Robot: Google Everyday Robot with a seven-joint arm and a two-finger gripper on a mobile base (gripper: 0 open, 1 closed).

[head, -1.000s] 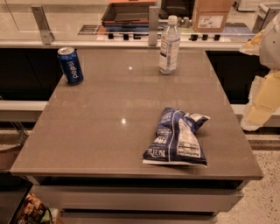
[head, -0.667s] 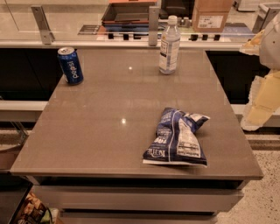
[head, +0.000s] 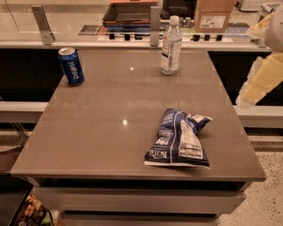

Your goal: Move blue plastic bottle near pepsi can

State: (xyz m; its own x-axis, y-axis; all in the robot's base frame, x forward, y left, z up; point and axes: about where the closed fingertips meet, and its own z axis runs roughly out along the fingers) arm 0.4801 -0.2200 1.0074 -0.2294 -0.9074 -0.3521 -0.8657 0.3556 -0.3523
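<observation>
The blue plastic bottle point(head: 171, 46), clear with a white cap and a white-and-blue label, stands upright at the far middle of the grey table point(head: 106, 128). The pepsi can point(head: 71, 66), dark blue with a silver top, stands upright at the far left corner, well apart from the bottle. My gripper point(head: 246, 98) is at the end of the cream-coloured arm point(head: 264, 70) at the right edge, off the table's right side and far from both things. It holds nothing that I can see.
A blue-and-white snack bag point(head: 179, 139) lies on the near right part of the table. Behind the table runs a counter rail with metal posts point(head: 154, 25), a dark tray point(head: 128, 12) and a cardboard box point(head: 214, 15).
</observation>
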